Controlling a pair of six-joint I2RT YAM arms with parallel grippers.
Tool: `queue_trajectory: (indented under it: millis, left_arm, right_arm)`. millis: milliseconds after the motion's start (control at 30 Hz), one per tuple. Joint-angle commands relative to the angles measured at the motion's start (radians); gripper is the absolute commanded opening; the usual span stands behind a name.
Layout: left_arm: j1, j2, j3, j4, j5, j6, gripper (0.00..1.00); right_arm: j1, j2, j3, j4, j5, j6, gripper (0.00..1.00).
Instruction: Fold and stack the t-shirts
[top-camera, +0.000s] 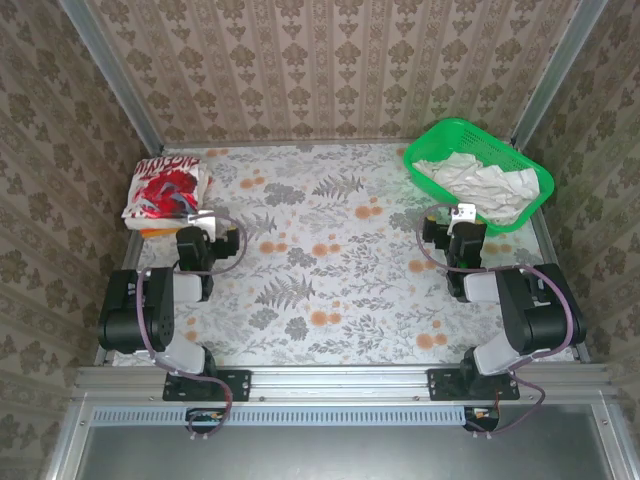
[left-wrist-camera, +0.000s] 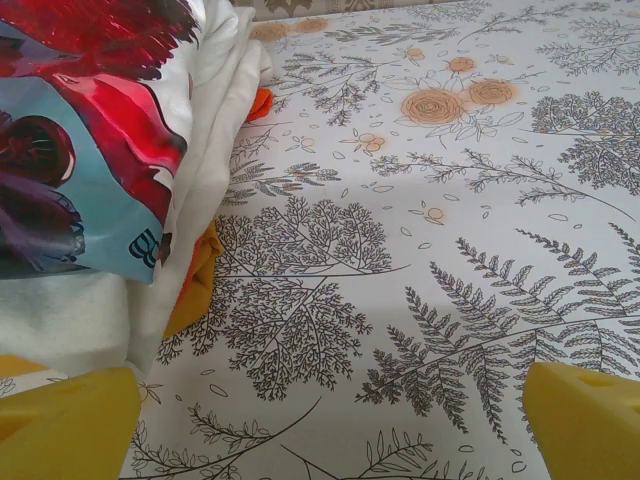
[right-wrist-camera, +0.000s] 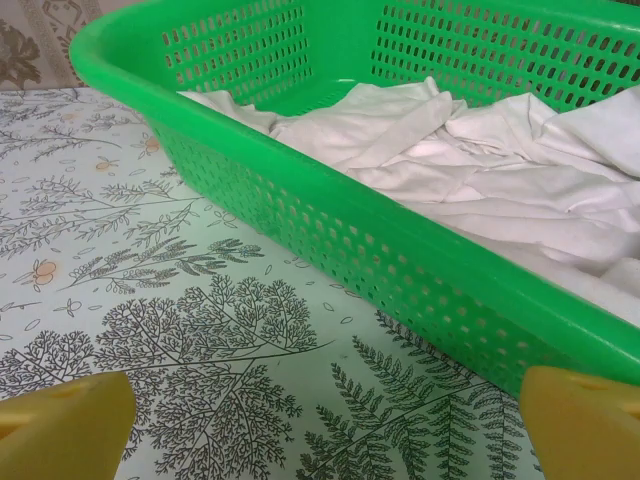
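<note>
Left claw (top-camera: 203, 224) hangs wide open with nothing in it, just near of the folded printed t-shirt (top-camera: 165, 186), which sits at the far left of the counter (top-camera: 330, 270), close to the left edge. The shirt's long axis runs near to far, slightly tilted. Its red print carries lettering along the far end, too blurred to read. From the left wrist, the printed t-shirt (left-wrist-camera: 90, 150) tops a pile of white folds with orange cloth (left-wrist-camera: 195, 280) beneath it.

Over on the right, the right claw (top-camera: 462, 216) is just as wide open and empty, just near of the green basket (top-camera: 432, 140) at the far right corner. The basket runs diagonally, far-left to near-right. The off-white t-shirt (top-camera: 485, 182) lies crumpled along its length. Between the arms, the middle of the counter lies open.
</note>
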Motion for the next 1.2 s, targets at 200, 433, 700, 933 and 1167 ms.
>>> queue_trajectory:
  millis: [200, 433, 700, 933, 1167]
  left_arm:
    - [-0.004, -0.009, 0.016, 0.021, 0.003, 0.009, 1.0]
    - [-0.001, -0.007, 0.016, 0.019, 0.005, 0.006, 1.0]
    - [0.001, -0.009, 0.013, 0.023, 0.007, 0.007, 1.0]
    - [-0.063, -0.167, 0.035, -0.137, -0.019, 0.074, 1.0]
    - [-0.254, -0.343, 0.111, -0.375, -0.095, 0.228, 1.0]
  right_arm:
    - [0.005, 0.002, -0.013, 0.034, 0.028, 0.011, 1.0]
    - [0.004, 0.001, -0.011, 0.032, 0.027, 0.011, 1.0]
    - [0.002, 0.0, -0.013, 0.034, 0.023, 0.011, 1.0]
    - [0.013, -0.099, -0.037, -0.002, -0.012, -0.016, 1.0]
    - [0.019, -0.384, 0.069, -0.4, -0.127, -0.077, 1.0]
